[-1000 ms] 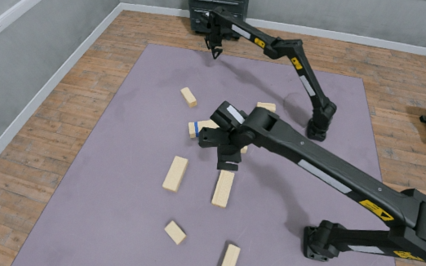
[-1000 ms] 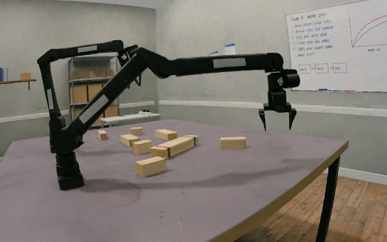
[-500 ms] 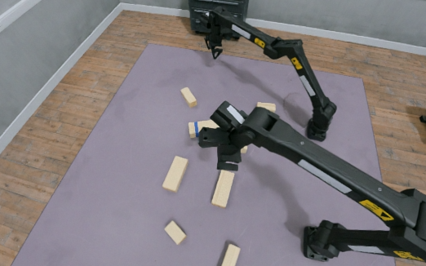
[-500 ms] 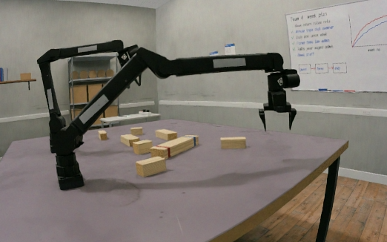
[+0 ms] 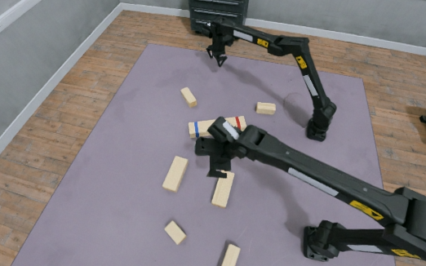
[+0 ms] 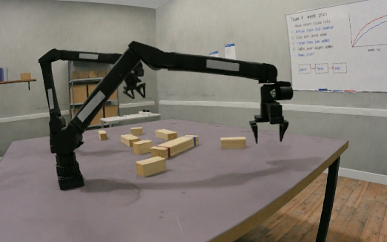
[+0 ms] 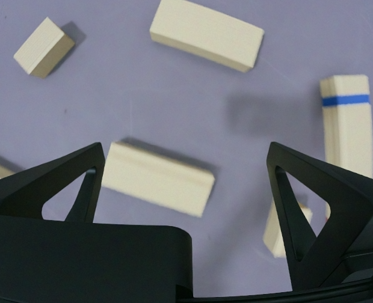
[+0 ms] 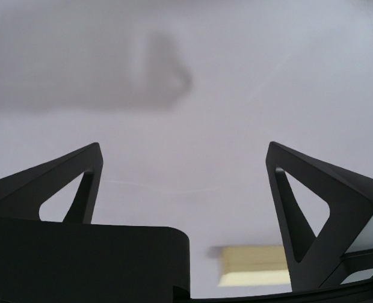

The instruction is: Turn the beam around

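The beam (image 5: 206, 128) (image 6: 179, 145) (image 7: 355, 130) lies flat on the table beside the bearers, its blue band toward the left of the top view and its red band toward the right. Two parallel blocks look like the bearers: one (image 5: 175, 174) (image 6: 166, 133) (image 7: 206, 33), the other (image 5: 223, 192) (image 6: 129, 139) (image 7: 159, 181). Nothing lies across them. My left gripper (image 6: 138, 96) (image 7: 185, 151) is open and empty, high above the bearer area; its arm hides part of the beam in the top view. My right gripper (image 5: 215, 59) (image 6: 268, 141) (image 8: 184, 151) is open and empty, away at the table's far side.
A short block (image 6: 142, 146) (image 7: 271, 228) lies close beside the beam. Other loose blocks (image 5: 188, 97) (image 5: 265, 108) lie on the beam's far side. More blocks (image 5: 175, 232) (image 5: 231, 257) lie beyond the bearers, toward the bottom of the top view.
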Controlling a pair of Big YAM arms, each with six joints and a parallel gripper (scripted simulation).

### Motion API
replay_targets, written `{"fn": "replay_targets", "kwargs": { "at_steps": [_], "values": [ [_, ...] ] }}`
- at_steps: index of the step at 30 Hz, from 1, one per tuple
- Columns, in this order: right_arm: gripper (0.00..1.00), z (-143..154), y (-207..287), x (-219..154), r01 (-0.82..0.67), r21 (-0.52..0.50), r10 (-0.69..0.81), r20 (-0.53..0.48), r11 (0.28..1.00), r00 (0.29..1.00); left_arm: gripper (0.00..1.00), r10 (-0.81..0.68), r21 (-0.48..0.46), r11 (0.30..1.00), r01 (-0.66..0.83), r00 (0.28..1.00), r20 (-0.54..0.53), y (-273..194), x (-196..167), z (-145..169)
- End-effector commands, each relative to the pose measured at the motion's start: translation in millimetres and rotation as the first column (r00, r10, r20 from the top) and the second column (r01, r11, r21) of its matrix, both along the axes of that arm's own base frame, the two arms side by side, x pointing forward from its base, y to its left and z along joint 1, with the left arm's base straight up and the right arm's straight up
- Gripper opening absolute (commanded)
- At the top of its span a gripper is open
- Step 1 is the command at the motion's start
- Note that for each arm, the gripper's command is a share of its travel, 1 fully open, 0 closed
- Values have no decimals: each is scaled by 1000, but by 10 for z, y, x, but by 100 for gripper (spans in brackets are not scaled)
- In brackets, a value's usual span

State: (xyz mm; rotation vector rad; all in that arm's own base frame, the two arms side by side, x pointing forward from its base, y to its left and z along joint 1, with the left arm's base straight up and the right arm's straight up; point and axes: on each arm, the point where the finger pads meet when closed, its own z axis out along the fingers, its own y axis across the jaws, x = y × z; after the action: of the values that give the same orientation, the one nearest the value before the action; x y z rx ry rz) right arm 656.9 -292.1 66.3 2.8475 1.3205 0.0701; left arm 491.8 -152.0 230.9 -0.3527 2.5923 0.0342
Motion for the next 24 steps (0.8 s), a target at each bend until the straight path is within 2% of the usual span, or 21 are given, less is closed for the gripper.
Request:
{"fn": "replay_targets", "kwargs": {
  "at_steps": [1,4,5,9,15,19,21,24],
  "values": [
    [100,659,434,167,-243,-121,260,155,963,953,100,-20,41,999,19,999,28,51,276,-405],
    [100,660,510,138,-279,-136,298,157,951,941,100,-18,48,999,16,999,37,63,305,-462],
    [100,663,589,112,-327,-156,350,158,932,923,100,-22,45,999,19,998,67,20,396,-399],
    [100,671,957,-29,-506,-244,548,147,827,824,100,-14,69,998,9,997,75,81,428,-643],
    [100,684,1458,-220,-695,-354,765,104,626,636,100,-10,74,997,3,996,92,84,483,-667],
    [100,694,1780,-339,-782,-414,871,60,465,487,100,-47,65,997,40,992,113,-9,388,-449],
    [100,694,1780,-339,-782,-414,871,60,465,487,100,-47,65,997,40,992,113,-9,388,-449],
    [100,699,2073,-449,-838,-461,945,5,293,328,100,-97,63,994,89,986,138,-65,236,-159]
  ]
}}
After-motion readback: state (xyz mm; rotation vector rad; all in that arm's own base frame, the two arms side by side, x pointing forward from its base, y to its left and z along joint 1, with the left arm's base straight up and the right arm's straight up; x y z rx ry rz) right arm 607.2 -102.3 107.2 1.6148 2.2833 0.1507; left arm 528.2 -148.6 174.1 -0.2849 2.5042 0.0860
